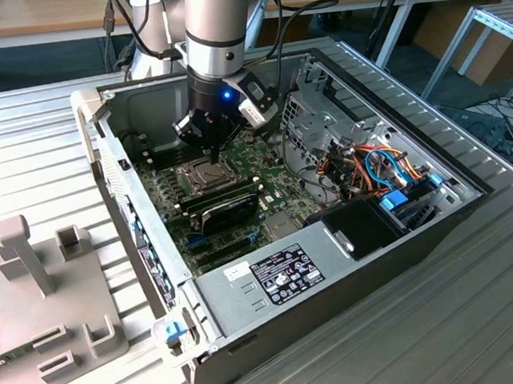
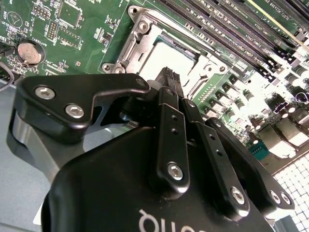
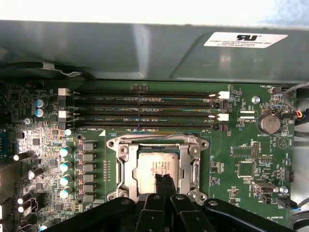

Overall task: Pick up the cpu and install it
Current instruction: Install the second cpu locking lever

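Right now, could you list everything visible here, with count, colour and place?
slatted table: one, grey, under everything.
computer case: one, grey, open, on the table.
motherboard: one, green, inside the case.
socket frame: one, silver, on the motherboard.
cpu: one, silver-grey, within the socket frame.
memory slots: four, black, beside the socket frame.
coin battery: one, silver, on the motherboard.
power supply: one, grey, in a case corner.
cables: one bundle, orange and blue, inside the case.
gripper: one, black, shut, close over the cpu.
arm: one, silver-grey, above the case.
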{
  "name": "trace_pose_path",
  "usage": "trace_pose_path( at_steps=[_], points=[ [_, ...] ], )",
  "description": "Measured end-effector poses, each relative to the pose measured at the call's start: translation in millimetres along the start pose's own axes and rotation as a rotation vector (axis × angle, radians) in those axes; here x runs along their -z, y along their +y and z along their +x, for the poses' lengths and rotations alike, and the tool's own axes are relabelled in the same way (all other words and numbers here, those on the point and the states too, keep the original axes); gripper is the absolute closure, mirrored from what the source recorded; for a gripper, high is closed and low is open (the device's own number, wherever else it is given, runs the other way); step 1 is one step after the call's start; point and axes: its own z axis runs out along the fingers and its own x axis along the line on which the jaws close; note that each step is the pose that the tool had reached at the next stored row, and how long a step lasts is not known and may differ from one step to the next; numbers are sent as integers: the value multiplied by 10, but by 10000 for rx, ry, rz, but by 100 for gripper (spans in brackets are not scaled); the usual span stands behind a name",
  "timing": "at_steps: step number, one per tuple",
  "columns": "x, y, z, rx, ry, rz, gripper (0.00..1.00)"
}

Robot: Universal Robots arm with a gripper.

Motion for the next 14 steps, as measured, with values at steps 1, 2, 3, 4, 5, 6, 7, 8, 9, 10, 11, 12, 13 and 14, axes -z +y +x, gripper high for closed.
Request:
trace_pose_path(
  at_steps=[1,2,3,4,5,6,7,8,9,10,11,12,13,14],
  points=[
    [1,0,0,0,-1,-1,89],
    [5,-1,0,0,0,1,89],
    [23,-1,-1,0,0,1,89],
    [36,-1,-1,0,0,0,89],
    [46,-1,-1,0,-1,-1,89],
    [52,-1,-2,0,-1,-2,89],
    [52,-1,-2,0,-2,-3,89],
    [53,-1,-2,0,-2,-2,89],
    [55,-1,-2,0,-1,-1,89],
    [55,-2,-2,1,0,0,89],
    [56,-5,-2,2,1,2,89],
    [55,-9,-2,2,1,2,89],
    [55,-16,-2,1,0,0,89],
    [55,-24,-2,1,0,1,89]
  ],
)
